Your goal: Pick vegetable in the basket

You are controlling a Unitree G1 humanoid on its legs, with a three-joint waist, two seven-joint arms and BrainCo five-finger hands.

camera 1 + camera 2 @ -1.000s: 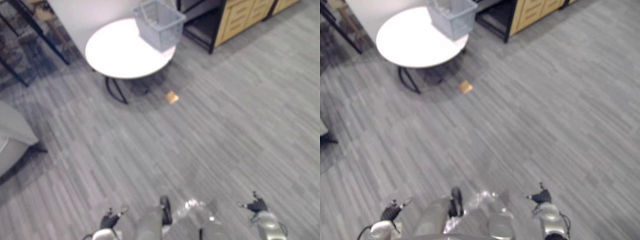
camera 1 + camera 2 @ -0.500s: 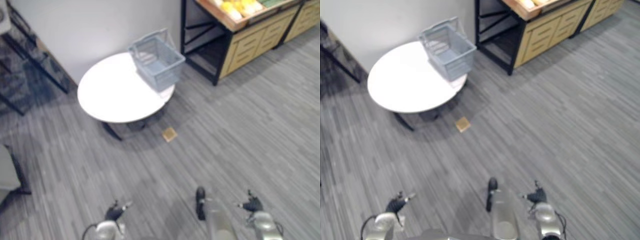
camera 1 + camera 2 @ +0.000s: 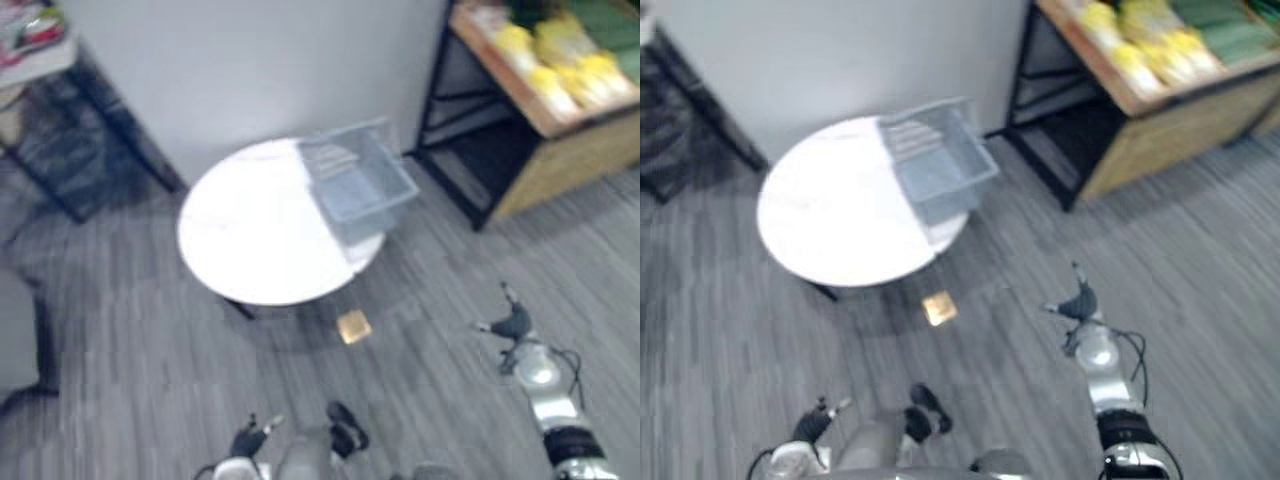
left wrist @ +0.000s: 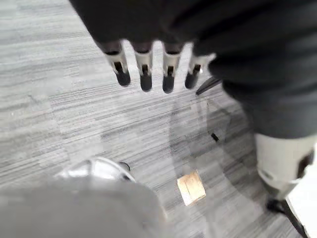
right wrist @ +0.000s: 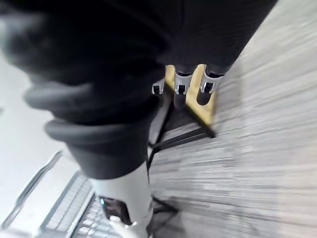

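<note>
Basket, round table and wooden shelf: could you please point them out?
basket (image 3: 352, 185), left eye view, mesh bottom.
round table (image 3: 250, 235), left eye view, bare top.
wooden shelf (image 3: 1170, 140), right eye view, front panel.

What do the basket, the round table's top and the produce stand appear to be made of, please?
Basket: probably plastic, pale grey-blue, with slotted walls that let the table show through.
Table top: smooth, white with faint veins, perhaps marble or marble-look laminate; the look leaves this open.
Produce stand: light, wood-look panels with an even tan finish, set in a thin black frame, likely metal.
</note>
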